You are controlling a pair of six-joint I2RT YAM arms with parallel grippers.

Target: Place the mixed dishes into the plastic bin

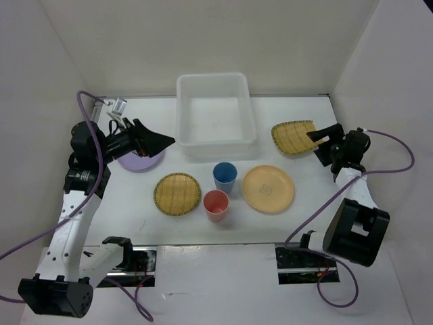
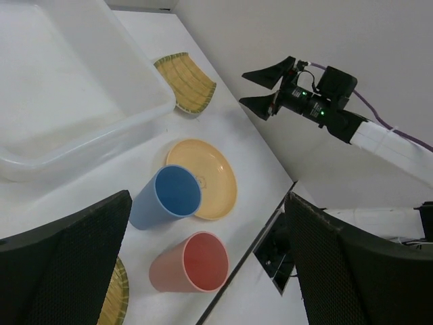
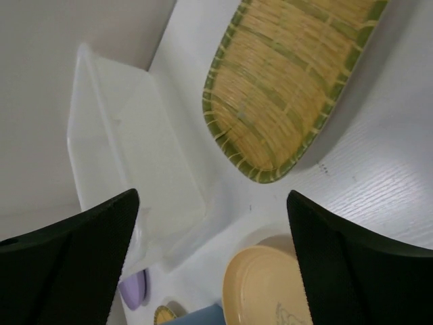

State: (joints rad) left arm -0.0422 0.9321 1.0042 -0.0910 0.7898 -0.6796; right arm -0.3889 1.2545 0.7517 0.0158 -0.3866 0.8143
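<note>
Lavender plate (image 1: 135, 162) lies far left, partly under the left gripper (image 1: 168, 141), whose jaws stand wide apart, gripping nothing. Next comes a round woven plate (image 1: 177, 194), then the red cup (image 1: 216, 205) and blue cup (image 1: 224, 177), both upright and near each other. Behind them sits the bin (image 1: 183, 115). The orange plate (image 1: 268, 188) lies right of the cups. Far right, the right gripper (image 1: 312, 138) hangs spread wide at the edge of a second woven plate (image 1: 291, 135), not clamping it.

Top view overhead; wrist views low, oblique; all share plastic bin (image 1: 216, 145).
</note>
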